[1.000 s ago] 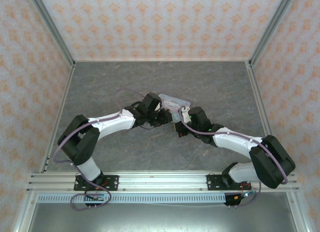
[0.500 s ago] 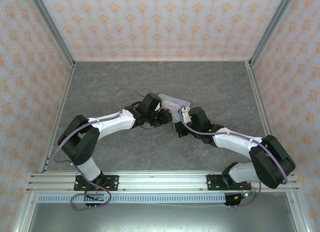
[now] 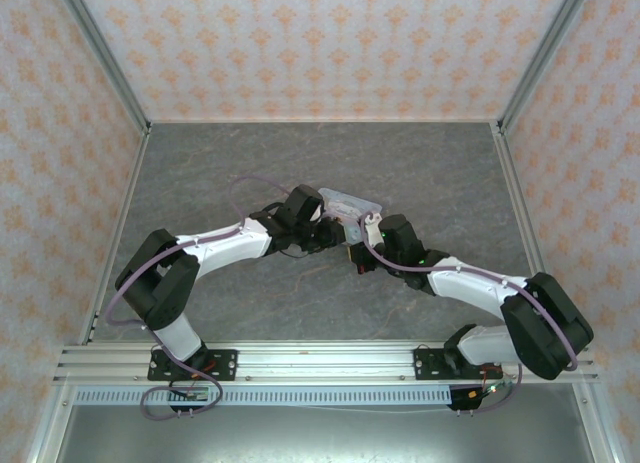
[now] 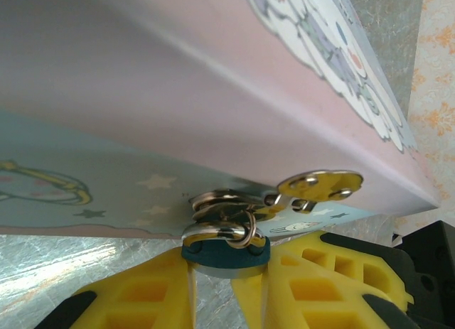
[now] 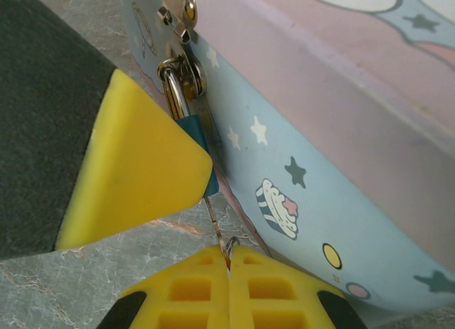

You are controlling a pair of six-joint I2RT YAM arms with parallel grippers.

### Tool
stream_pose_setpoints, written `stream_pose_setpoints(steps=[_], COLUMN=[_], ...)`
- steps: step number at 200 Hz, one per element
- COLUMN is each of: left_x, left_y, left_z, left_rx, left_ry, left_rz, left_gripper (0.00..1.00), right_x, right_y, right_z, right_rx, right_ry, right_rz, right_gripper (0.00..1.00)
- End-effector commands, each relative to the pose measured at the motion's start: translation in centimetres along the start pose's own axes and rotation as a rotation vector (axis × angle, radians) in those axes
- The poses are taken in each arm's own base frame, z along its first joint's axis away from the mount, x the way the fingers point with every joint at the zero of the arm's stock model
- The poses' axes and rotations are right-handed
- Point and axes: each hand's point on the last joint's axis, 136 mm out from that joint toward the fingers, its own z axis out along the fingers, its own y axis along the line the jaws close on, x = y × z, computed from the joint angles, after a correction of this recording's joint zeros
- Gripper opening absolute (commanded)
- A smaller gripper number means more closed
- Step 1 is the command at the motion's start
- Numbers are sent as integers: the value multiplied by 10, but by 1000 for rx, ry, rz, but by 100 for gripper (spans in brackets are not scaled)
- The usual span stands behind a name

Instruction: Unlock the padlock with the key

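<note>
While the padlock (image 4: 226,249) hangs against the tin (image 4: 213,80), we find the left gripper (image 4: 226,266) pinching its blue body; just below, the right gripper (image 5: 229,263) is clamped on the key (image 5: 215,222), whose tip meets the padlock's underside.

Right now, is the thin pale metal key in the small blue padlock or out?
In, apparently: the thin pale metal key runs from the right fingers up into the small blue padlock's base.

Grey marbled tabletop (image 3: 200,163), orange-patterned walls (image 3: 320,43)

Beside tin (image 5: 320,130), padlock (image 5: 201,135); key (image 5: 215,222) just beneath.
</note>
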Motion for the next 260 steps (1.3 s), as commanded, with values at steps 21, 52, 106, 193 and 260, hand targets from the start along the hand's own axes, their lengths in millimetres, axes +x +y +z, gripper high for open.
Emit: stream_pose_setpoints(steps=[21, 52, 106, 193, 260], left_x=[-7, -5, 0, 6, 6], left_y=[-25, -30, -40, -47, -29], left_z=[-13, -16, -24, -26, -5], left_rx=[58, 83, 122, 156, 134], left_ry=[-27, -22, 2, 38, 27], left_rz=[29, 21, 17, 13, -23], left_gripper=[25, 25, 25, 25, 25], right_x=[-18, -31, -46, -82, -41], right_y=[12, 15, 22, 31, 4], right_z=[-1, -4, -4, -9, 11], right_rx=[-51, -67, -106, -273, -200], right_ry=[-83, -155, -218, -275, -209], right_rz=[-1, -4, -48, -27, 113], right_gripper=[0, 0, 0, 0, 0])
